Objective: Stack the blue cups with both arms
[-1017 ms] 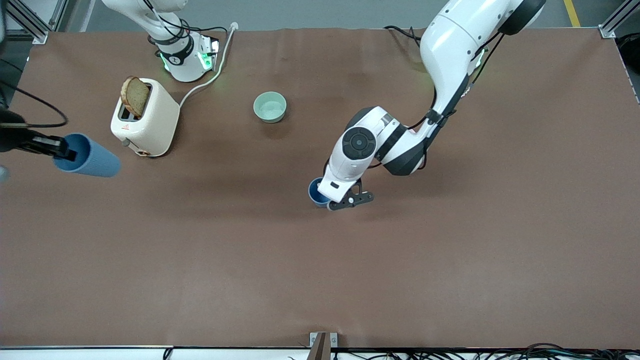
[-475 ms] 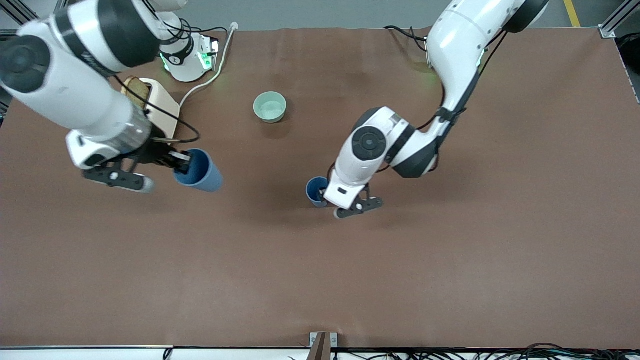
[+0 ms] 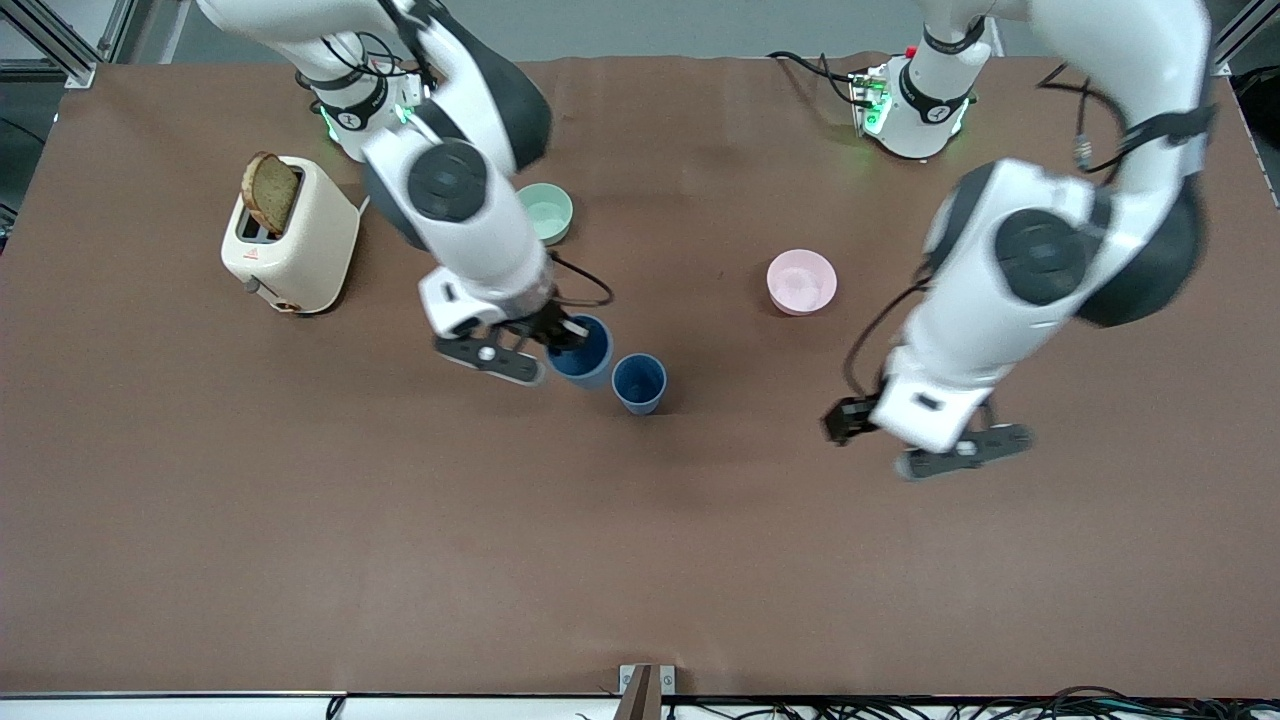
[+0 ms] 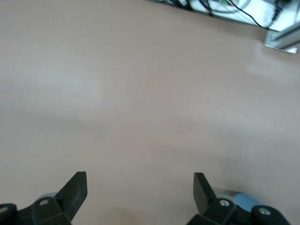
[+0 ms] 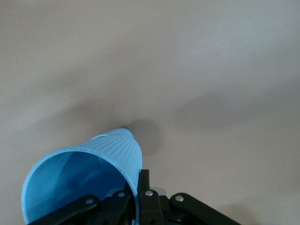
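One blue cup [image 3: 639, 382] stands upright on the table near its middle, free of both grippers. My right gripper [image 3: 560, 337] is shut on the rim of the second blue cup [image 3: 584, 352], one finger inside and one outside, and holds it slightly tilted just beside the standing cup, toward the right arm's end. In the right wrist view the held cup [image 5: 82, 173] fills the lower corner, with the right gripper [image 5: 139, 187] pinching its wall. My left gripper [image 3: 845, 420] is open and empty over bare table toward the left arm's end. In the left wrist view, the left gripper [image 4: 139, 190] shows only table between its fingers.
A pink bowl [image 3: 801, 281] sits between the standing cup and the left arm. A pale green bowl [image 3: 550, 213] is partly hidden by the right arm. A cream toaster [image 3: 295, 240] with a bread slice [image 3: 270, 192] stands near the right arm's base.
My right arm carried its cup from the right arm's end to beside the standing cup. My left gripper let go of that cup and pulled away toward the left arm's end, uncovering the pink bowl.
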